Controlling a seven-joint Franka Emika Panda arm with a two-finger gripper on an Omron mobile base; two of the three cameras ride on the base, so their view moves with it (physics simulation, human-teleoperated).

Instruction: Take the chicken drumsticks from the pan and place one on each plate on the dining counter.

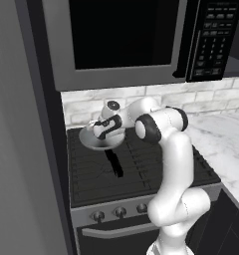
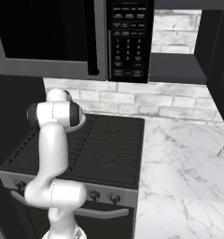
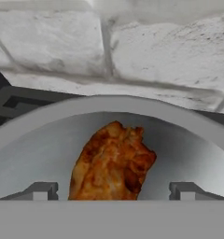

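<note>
Reaching for first drumstick in pan on stove.
Orange-brown roasted chicken drumstick (image 3: 113, 163) is lying inside the round light-grey metal frying pan (image 3: 48, 135), between the wide-open, empty jaws of the two-finger gripper (image 3: 113, 190). Its long axis is running away from the hand, toward the white brick backsplash (image 3: 156, 51). Next move, likely: lowering, then closing across its width.
</note>
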